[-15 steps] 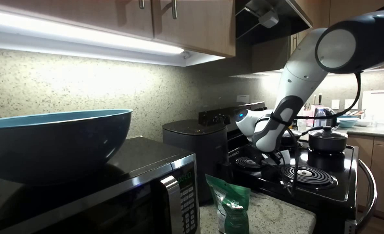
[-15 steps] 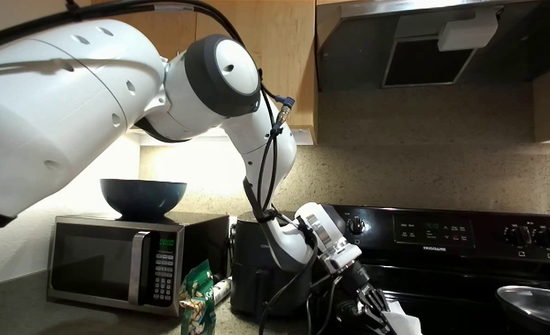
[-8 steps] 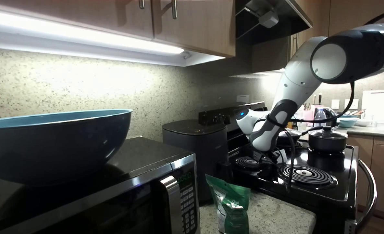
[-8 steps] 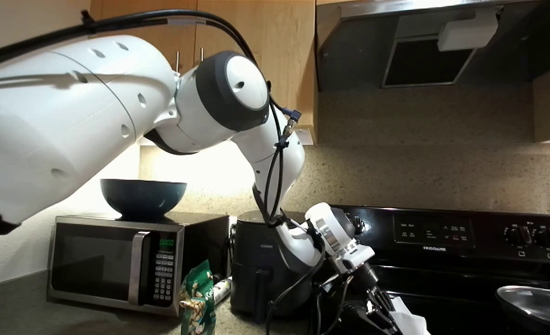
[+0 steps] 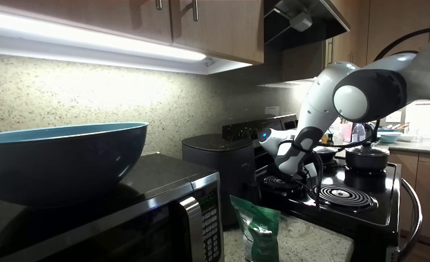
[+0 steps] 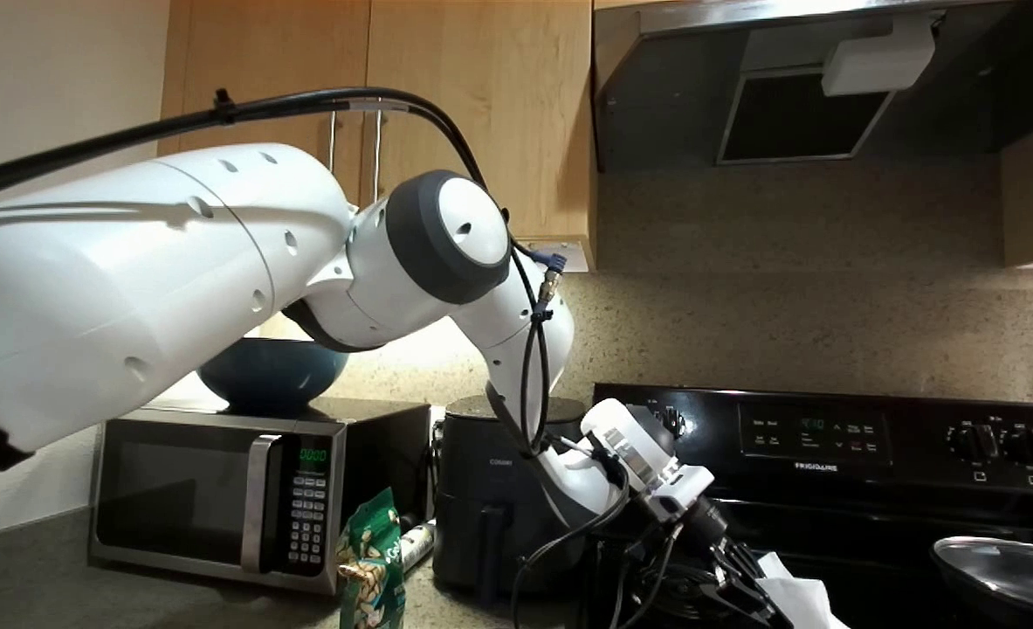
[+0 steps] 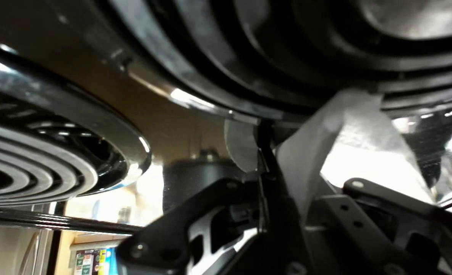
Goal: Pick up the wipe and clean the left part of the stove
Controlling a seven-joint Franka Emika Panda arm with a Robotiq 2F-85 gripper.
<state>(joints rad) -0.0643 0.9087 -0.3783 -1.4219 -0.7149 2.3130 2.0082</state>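
White wipe (image 7: 357,139) pinched in hand (image 7: 264,147); partly hidden

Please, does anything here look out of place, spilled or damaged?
I see no clear spill or damage. One mild oddity: in an exterior view, a white tube-shaped object appears to lie on its side, partly hidden by the glossy green snack bag, as if tipped over.

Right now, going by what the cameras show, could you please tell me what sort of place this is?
It looks like a kitchen, probably one in a home: there is a stove, a hood above it, and a microwave nearby.
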